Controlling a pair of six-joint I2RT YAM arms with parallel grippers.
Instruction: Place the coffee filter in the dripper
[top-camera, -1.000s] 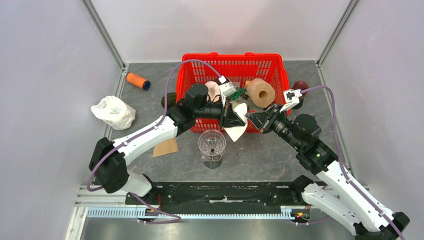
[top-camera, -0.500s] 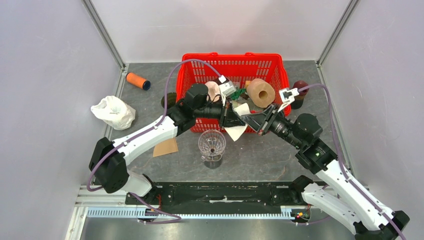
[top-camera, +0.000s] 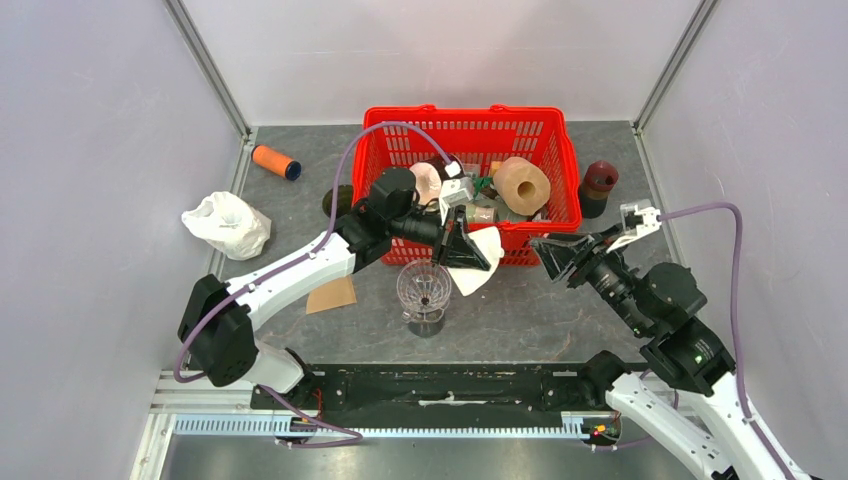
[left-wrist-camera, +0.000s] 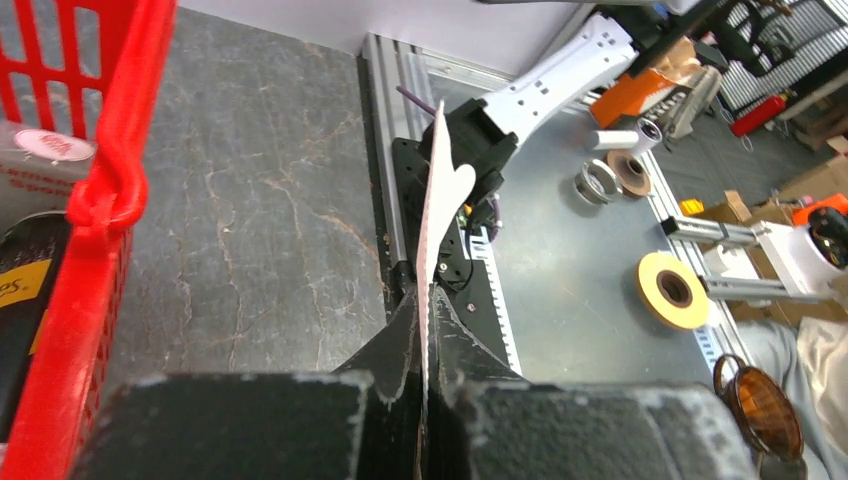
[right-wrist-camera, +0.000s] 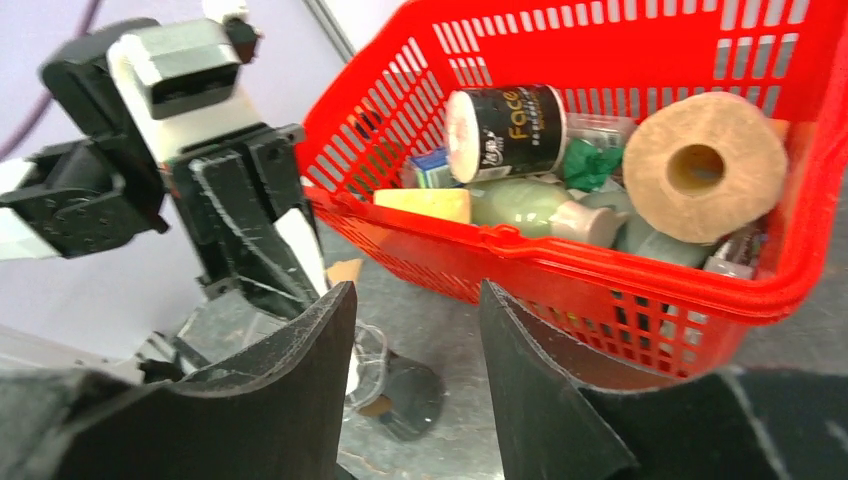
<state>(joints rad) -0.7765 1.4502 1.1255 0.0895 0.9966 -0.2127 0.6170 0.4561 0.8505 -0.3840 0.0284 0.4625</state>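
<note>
Zero apparent gap: left end effector (left-wrist-camera: 421, 318) pinches filter (left-wrist-camera: 450, 186).

My right gripper (right-wrist-camera: 413, 300) stood with its black jaws apart, nothing between them. Beyond lay the red plastic mesh basket (right-wrist-camera: 560, 255), a tan paper roll (right-wrist-camera: 705, 165) inside. To the left, the black left gripper (right-wrist-camera: 278, 265) pinched a white paper filter (right-wrist-camera: 300, 245).

White paper coffee filter (top-camera: 480, 265) was flattened and held edge-on, pinched between the closed fingers of the left tool (top-camera: 466, 250). It fanned out past the tips, clear of the counter (top-camera: 520, 310). The clear ribbed dripper (top-camera: 424, 286) stood upright on its dark base, just below that tool on its near side, with no filter in it.
</note>
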